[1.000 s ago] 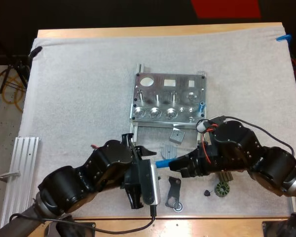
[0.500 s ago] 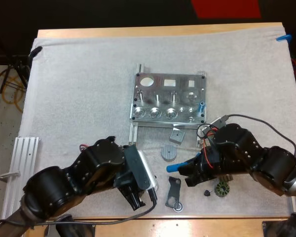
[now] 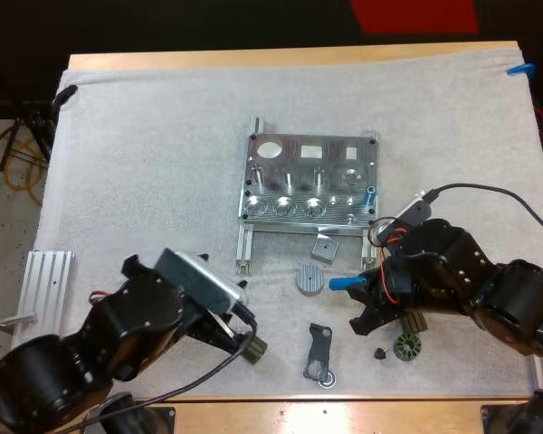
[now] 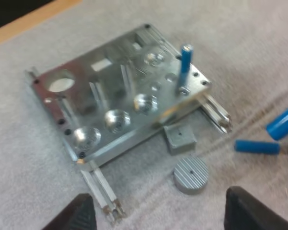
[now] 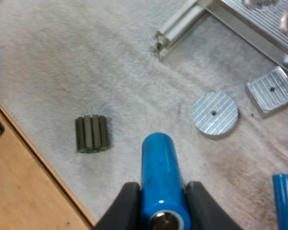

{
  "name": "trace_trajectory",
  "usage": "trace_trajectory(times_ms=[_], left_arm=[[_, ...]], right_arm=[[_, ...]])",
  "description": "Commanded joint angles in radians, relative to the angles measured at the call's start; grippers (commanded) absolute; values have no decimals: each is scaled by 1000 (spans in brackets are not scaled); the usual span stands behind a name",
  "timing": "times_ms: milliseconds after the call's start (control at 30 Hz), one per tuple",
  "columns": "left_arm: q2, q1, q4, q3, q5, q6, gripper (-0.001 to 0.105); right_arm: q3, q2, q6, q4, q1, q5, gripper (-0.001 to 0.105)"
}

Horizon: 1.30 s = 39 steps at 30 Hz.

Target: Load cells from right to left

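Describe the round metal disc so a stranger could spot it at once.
Find the metal fixture in the middle of the white mat. Just off its near edge lie two small grey pieces. The disc is the round, ridged one, farther from the fixture than the square block.

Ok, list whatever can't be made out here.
1. Held blue cylinder: right wrist view, its gripped sides are covered by the fingers of the right claw.
2. Loose blue cylinder: right wrist view, cut off by the picture's edge.
3. Fixture: left wrist view, blurred; what its far pockets hold is unclear.
4. Small dark part: high view, too small to identify.
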Motion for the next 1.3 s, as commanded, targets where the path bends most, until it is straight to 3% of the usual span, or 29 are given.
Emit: trace_trajectory(times_ms=[0,233,500,733,1000,1267], left_arm=[[-8,-2,-7,-5,-50,-37,57],[-8,-2,11,24,-76,-13,57],[-8,-2,11,31,-78,41,57],[-8,-2,11,31,-78,41,57],[-8,-2,14,31,-78,41,57],[-8,-2,73,31,-82,73,57]], right_arm=[[-14,-7,-17,-3,2,19,5],[-18,-7,-57,7,2,104,5],[-33,1,-143,23,2,126,5],[-173,114,-296,172,0,222,5],[-332,285,-383,206,0,270,5],[-528,473,-458,351,0,343,5]])
